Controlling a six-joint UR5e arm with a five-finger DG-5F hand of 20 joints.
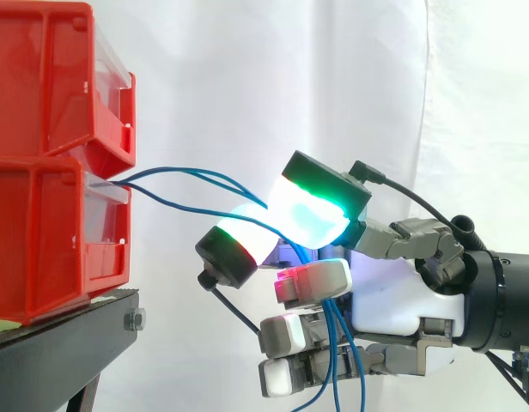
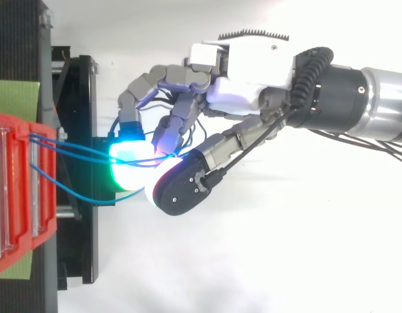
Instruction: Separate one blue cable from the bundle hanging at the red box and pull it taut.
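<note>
Several thin blue cables [image 1: 189, 175] come out of the gap between two stacked red bins [image 1: 41, 249] at the left and run right to my hand [image 1: 389, 300]. A green-glowing fingertip [image 1: 312, 206] and a white-cyan one [image 1: 244, 237] are closed together with cable strands passing between them. Beyond the pinch the strands drop down across the palm and the curled lower fingers. From above, two strands [image 2: 77, 150] run nearly straight from the bins [image 2: 18, 195] to the hand [image 2: 247, 78], and a third sags in a loop [image 2: 90, 197] below them. How many strands are pinched is hidden by the pads.
The bins stand on a black stand [image 1: 67, 343] whose edge reaches under the cables. A white curtain [image 1: 247, 77] hangs behind. The arm [image 2: 377, 111] comes in from the right.
</note>
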